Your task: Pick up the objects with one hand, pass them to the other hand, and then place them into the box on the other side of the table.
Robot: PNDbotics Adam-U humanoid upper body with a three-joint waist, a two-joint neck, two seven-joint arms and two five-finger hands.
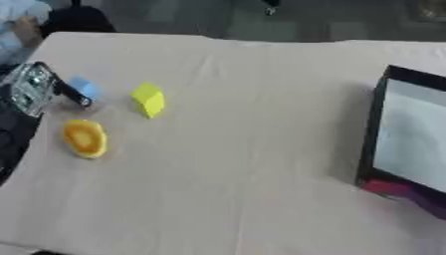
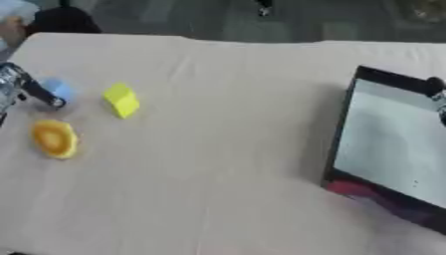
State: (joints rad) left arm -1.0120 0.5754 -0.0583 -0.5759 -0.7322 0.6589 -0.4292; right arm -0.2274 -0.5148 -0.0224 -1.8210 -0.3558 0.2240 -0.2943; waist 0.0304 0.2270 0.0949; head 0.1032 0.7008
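Left hand [image 1: 39,89]: at 9 o'clock, touching blue object [image 1: 83,87]; finger state apparently indeterminable.
Box [image 2: 396,144]: at 3 o'clock.

The box [image 2: 392,149] runs off the right edge, its far side unseen. Across the table from the box, the left hand [image 1: 35,89] is cut by the left edge, and its finger [image 1: 71,93] hides part of a small blue object [image 1: 85,87]. Above the box, a dark bit of the right hand [image 2: 433,85] shows, fingers unreadable.
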